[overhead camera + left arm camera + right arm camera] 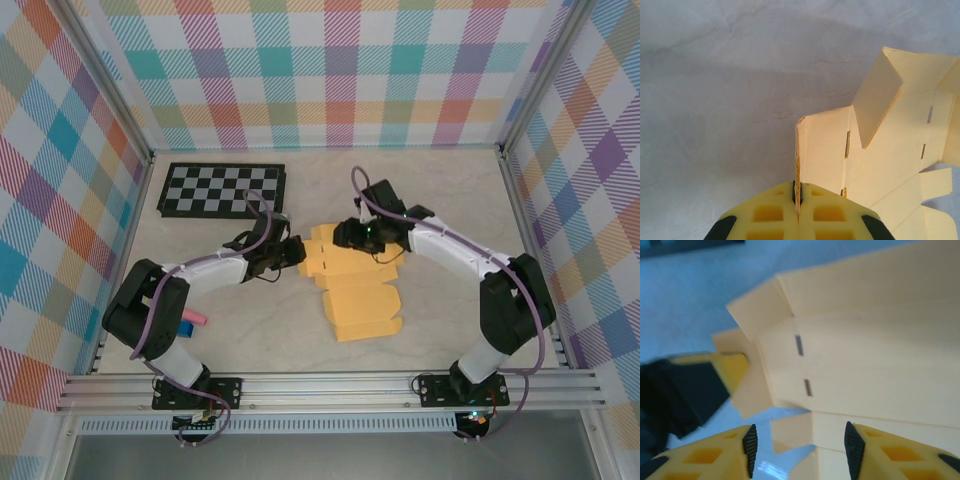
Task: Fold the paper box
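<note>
Yellow left gripper clamps paper box; right gripper seemingly parted.

The left arm and the right arm are made of black joints and white covers, and a purple cable is run along each. The left gripper and the right gripper are fitted with yellow fingers, moulded with square recesses and tipped with black pads.

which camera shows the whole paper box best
The top external view: the paper box lies nearly whole, spread on the table. The left wrist view shows one edge pinched in the left gripper; the right wrist view, a blurred close-up of slotted panels.
</note>
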Motion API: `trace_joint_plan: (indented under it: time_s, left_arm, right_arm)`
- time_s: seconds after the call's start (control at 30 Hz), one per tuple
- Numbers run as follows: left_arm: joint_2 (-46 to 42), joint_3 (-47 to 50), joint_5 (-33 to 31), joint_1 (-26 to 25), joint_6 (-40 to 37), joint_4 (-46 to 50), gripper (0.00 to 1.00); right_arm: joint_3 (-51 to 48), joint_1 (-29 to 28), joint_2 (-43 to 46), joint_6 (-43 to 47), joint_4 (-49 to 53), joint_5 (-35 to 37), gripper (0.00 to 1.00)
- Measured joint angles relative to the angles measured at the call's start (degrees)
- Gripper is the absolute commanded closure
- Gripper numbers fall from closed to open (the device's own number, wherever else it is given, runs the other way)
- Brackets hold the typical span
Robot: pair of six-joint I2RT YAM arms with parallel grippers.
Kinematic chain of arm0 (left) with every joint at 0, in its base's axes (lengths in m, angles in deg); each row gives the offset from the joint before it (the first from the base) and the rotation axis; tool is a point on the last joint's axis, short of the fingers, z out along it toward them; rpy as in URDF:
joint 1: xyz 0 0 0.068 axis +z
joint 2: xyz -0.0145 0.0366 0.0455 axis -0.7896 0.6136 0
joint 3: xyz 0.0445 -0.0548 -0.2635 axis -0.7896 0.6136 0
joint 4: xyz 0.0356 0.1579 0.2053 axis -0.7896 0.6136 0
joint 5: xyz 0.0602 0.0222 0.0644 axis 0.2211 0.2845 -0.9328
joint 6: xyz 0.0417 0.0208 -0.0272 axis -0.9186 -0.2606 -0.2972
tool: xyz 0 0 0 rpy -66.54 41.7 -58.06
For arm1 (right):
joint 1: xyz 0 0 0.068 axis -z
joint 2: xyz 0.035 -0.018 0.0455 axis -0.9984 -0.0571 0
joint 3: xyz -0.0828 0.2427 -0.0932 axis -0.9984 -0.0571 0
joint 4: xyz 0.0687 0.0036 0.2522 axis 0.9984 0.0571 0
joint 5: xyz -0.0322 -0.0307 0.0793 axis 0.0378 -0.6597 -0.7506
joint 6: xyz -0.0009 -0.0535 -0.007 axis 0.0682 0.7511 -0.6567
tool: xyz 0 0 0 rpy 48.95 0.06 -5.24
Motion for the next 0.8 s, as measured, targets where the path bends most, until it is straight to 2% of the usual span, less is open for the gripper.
trace_joint_plan:
  time_s: [0.07, 0.13, 0.2, 0.3, 0.37, 0.53, 0.8]
  left_arm:
    - [-1.1, 1.5, -0.7, 0.0, -1.3, -2.7, 1.0]
    - [-2.4, 3.0, -1.6, -0.2, -2.7, -5.1, 1.0]
    - [-3.6, 4.2, -2.4, -0.5, -4.2, -7.2, 1.0]
    - [-5.5, 7.0, -4.2, -1.1, -6.4, -11.4, 1.0]
    - [-6.8, 9.2, -5.6, -1.5, -7.8, -14.2, 1.0]
    - [-7.8, 11.2, -8.8, -3.3, -12.0, -17.9, 1.0]
    - [-7.8, 12.2, -11.4, -4.1, -14.4, -22.9, 1.0]
  right_arm:
    - [8.1, 0.2, -3.8, -2.1, 2.8, -1.6, 0.47]
    - [16.2, 0.2, -8.2, -4.2, 5.9, -3.1, 0.53]
    - [22.6, 0.2, -11.8, -6.1, 9.1, -3.6, 0.54]
    - [29.6, 0.2, -15.6, -8.0, 15.2, -2.3, 0.46]
    - [33.7, 0.2, -17.9, -8.8, 19.6, -1.2, 0.46]
    - [38.7, -0.2, -21.5, -10.1, 25.4, -0.5, 0.46]
    - [40.3, -2.4, -23.5, -10.3, 30.2, 1.4, 0.47]
